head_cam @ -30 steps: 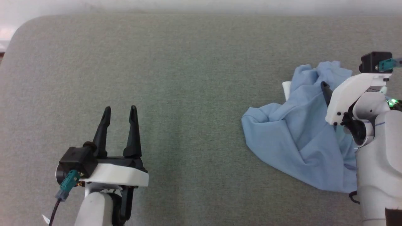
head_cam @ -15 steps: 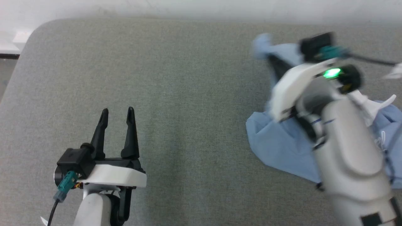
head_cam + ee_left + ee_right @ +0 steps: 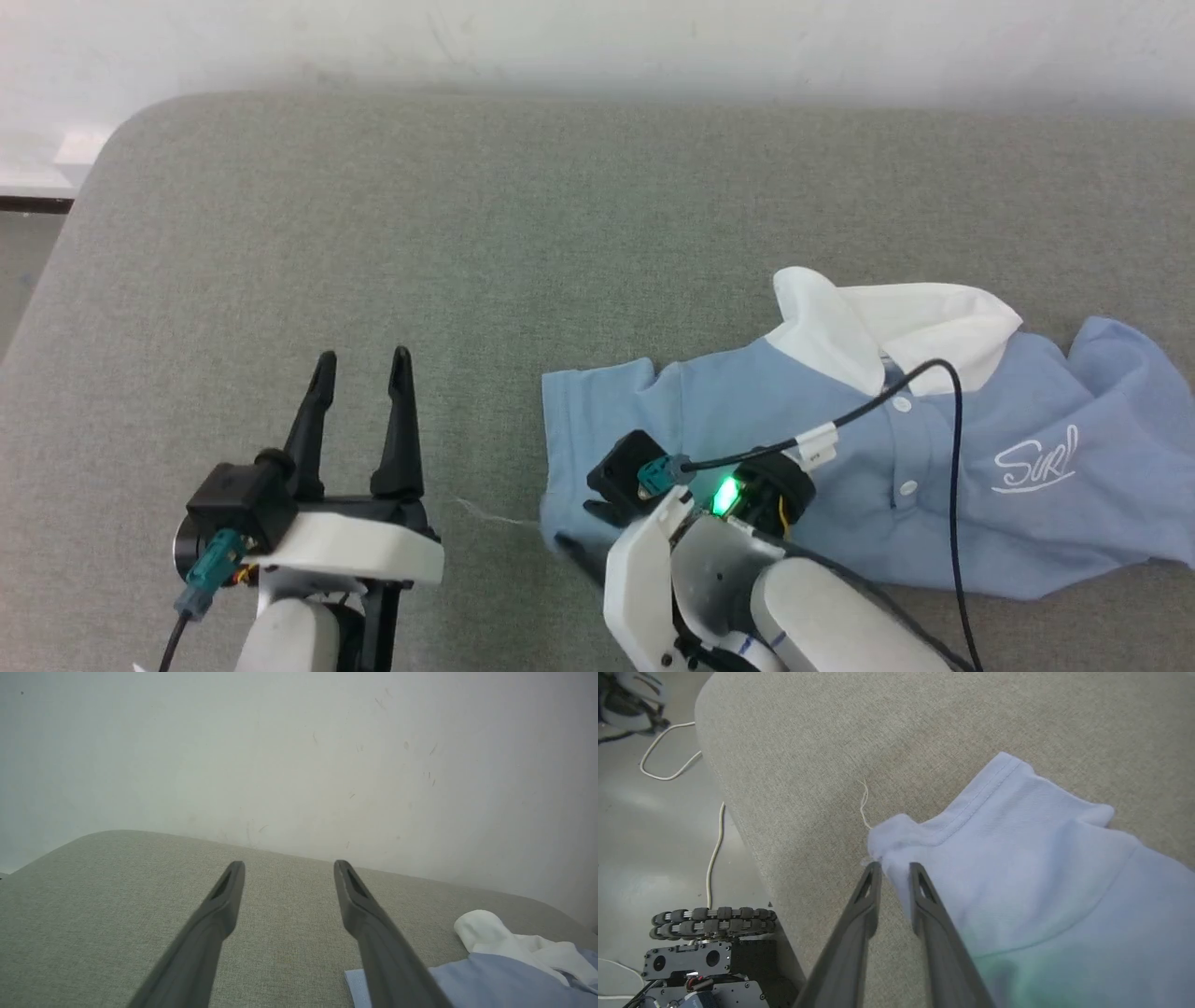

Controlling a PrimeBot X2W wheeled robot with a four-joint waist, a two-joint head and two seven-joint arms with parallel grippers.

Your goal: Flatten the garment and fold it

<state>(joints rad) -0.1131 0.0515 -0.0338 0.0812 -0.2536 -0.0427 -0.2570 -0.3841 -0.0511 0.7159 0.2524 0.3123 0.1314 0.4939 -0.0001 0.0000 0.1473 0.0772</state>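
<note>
The shirt (image 3: 934, 485) lies on the grey padded table (image 3: 467, 233), front up and mostly spread out, on the 4 o'clock side of the head view. Its white collar (image 3: 896, 327) points to 12 o'clock. The white logo (image 3: 1034, 462) sits toward 3 o'clock, and one short sleeve (image 3: 597, 411) reaches out toward 9 o'clock.

The right gripper (image 3: 895, 867) is at the near corner of this sleeve, at about 6 o'clock in the head view. Its fingers stand only a little apart, and the bunched edge of the sleeve lies between the tips. Whether they really pinch the cloth, I cannot tell. A loose white thread (image 3: 864, 802) runs from this corner over the table.

The left gripper (image 3: 363, 355) hangs above the bare table at about 8 o'clock, well apart from the shirt. Its fingers are spread wide and empty, and they point to 12 o'clock.
</note>
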